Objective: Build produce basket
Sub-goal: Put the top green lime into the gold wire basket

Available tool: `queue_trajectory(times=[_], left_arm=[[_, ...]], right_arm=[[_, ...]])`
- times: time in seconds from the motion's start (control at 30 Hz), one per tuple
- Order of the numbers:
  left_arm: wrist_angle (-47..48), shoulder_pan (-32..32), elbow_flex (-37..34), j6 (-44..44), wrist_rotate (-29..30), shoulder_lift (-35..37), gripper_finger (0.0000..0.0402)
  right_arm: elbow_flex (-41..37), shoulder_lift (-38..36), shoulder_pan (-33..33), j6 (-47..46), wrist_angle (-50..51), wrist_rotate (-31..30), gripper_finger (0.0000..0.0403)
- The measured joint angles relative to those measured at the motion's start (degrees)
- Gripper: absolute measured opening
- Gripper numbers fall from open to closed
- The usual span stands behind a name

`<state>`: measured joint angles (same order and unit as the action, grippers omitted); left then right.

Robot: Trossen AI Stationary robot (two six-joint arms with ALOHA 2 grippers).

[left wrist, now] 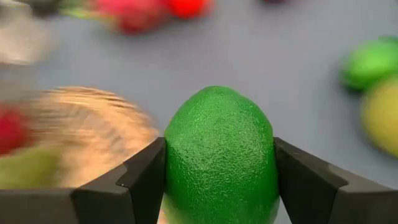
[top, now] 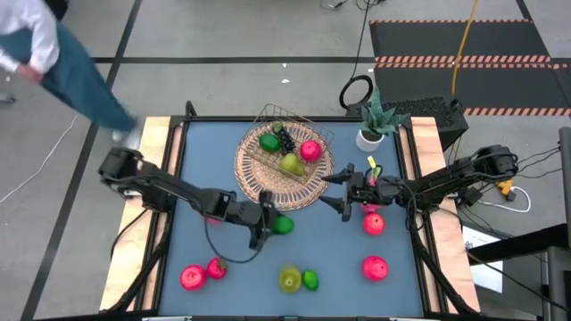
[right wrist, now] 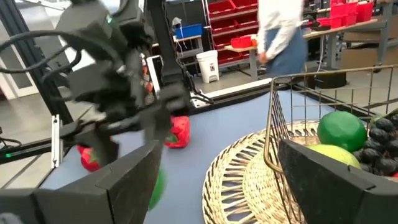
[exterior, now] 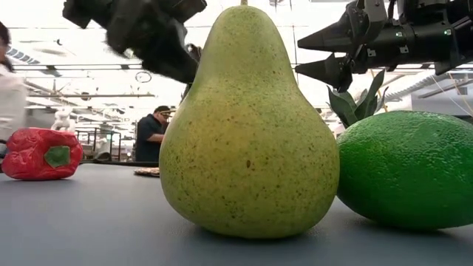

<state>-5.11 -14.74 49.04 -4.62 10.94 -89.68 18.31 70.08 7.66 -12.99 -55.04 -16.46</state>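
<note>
Lime (left wrist: pixel 219 155) sits clamped between left jaws, seemingly beside basket (top: pixel 254 160).

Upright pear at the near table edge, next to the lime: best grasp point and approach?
Grip the pear across its narrower upper body, coming straight down from above. It stands upright, stem end up, tapering toward the top. Close the fingers along the axis clear of the lime, which sits tight against one side of its wide belly; the opposite side is free.
</note>
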Motion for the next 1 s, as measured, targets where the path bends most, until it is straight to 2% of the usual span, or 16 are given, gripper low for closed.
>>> queue_trajectory(times=[0.07, 0.13, 0.3, 0.47, 0.57, 0.73, 0.87, 1.0], left_arm=[[0.87, 1.18, 0.02, -0.2, 5.44, 3.25, 0.0252], [1.06, 2.93, 0.03, -0.23, 8.45, 5.96, 0.0258], [-2.74, 9.17, 0.14, -2.39, 8.54, 8.63, 0.0259], [-0.64, 18.99, 2.9, 0.99, 2.92, 7.86, 0.0255], [7.23, 24.68, 7.36, 1.81, 2.69, 7.05, 0.0255], [13.59, 32.23, 13.65, 0.81, 0.91, 5.27, 0.0257], [18.92, 36.73, 14.9, 2.7, -3.14, 3.02, 0.0258], [23.08, 38.55, 13.61, 3.03, -3.41, 0.81, 0.0259]], right_arm=[[-0.02, 0.0, 0.0, 0.04, -0.06, -0.04, 0.0322], [-0.02, 0.0, 0.0, 0.04, -0.42, -0.06, 0.0322], [-0.02, 0.0, 0.0, -0.76, -0.4, -0.1, 0.0322], [-0.02, 0.0, 0.0, 0.04, 0.21, -0.25, 0.0322], [-0.02, 0.0, -0.1, 0.16, 0.06, -0.28, 0.0322], [-0.02, 0.0, -0.13, 0.2, 0.59, -1.54, 0.0322], [0.0, 0.0, -0.13, 0.63, 2.97, -3.27, 0.0322], [0.0, 0.02, -0.12, 0.25, 6.57, -3.87, 0.0322]])
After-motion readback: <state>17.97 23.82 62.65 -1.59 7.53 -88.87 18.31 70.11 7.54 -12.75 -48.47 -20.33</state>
